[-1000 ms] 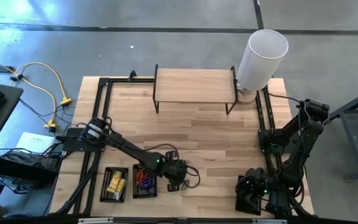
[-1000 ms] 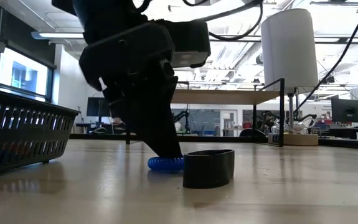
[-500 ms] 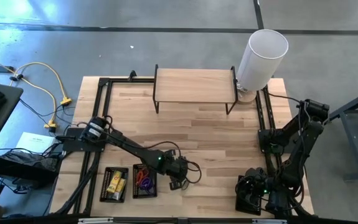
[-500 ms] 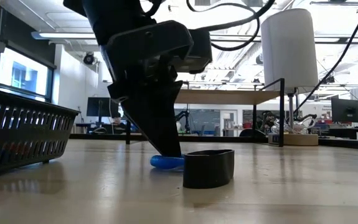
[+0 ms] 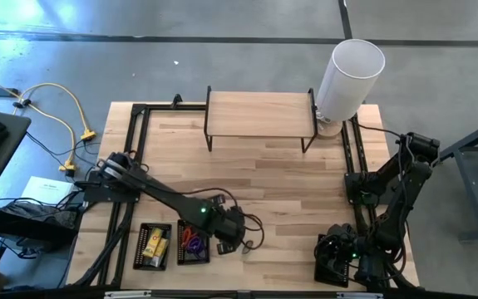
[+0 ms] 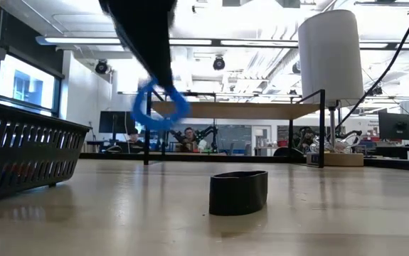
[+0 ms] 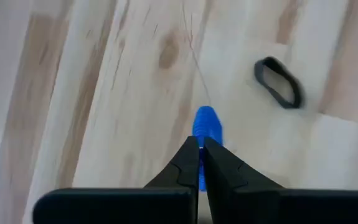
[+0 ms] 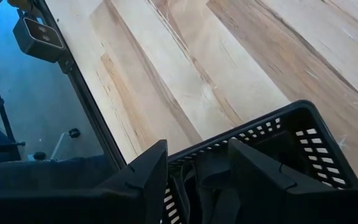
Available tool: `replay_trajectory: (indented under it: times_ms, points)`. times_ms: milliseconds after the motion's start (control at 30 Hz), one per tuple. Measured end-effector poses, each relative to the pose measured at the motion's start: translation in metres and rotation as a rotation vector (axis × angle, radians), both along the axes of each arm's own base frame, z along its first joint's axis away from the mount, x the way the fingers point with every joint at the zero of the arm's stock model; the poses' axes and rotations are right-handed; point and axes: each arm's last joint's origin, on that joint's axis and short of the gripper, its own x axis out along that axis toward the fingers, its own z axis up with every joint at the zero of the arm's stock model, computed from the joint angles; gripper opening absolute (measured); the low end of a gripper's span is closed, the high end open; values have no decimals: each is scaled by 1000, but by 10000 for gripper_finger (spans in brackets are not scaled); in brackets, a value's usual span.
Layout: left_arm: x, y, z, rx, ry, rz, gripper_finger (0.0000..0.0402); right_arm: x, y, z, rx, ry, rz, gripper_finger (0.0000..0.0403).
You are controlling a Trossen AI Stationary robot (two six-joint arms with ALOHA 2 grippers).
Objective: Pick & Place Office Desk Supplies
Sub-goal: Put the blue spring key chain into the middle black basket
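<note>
The left gripper (image 7: 201, 146) has its jaws pinched on the blue loop (image 6: 159, 105), which dangles just below them, clear of the table. The mesh trays (image 5: 193, 242) sit close beside (the likely drop spot). The right gripper (image 8: 197, 165), jaws spread, waits well apart over its own tray.

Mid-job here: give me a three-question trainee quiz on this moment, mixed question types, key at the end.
1. True or false: the left gripper is shut on the blue loop.
2. The black band is: A) lying on the table, B) held by the left gripper, C) held by the right gripper.
3. What is the right gripper poised over?

Key
1. True.
2. A.
3. A black mesh tray; that gripper is open.
</note>
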Motion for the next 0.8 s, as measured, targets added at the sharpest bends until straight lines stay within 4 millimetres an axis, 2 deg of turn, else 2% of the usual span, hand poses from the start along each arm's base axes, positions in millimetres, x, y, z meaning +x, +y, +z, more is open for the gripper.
replay_trajectory:
  times_ms: [100,200,333,467,633,800]
  points:
    - [-8,-3,29,-74,31,80,1,0,0,0,-1,-1,0,158]
    - [-24,-3,40,-114,176,174,1,0,0,0,-2,-2,0,158]
    - [-43,-6,43,-194,369,276,1,0,0,0,-12,-4,14,158]
    - [-58,-22,45,-229,463,189,1,0,0,0,-15,-5,20,158]
    - [-72,-41,41,-154,455,91,1,0,0,0,-14,-7,21,158]
    - [-73,-42,33,-67,400,111,1,1,0,0,-11,-12,18,158]
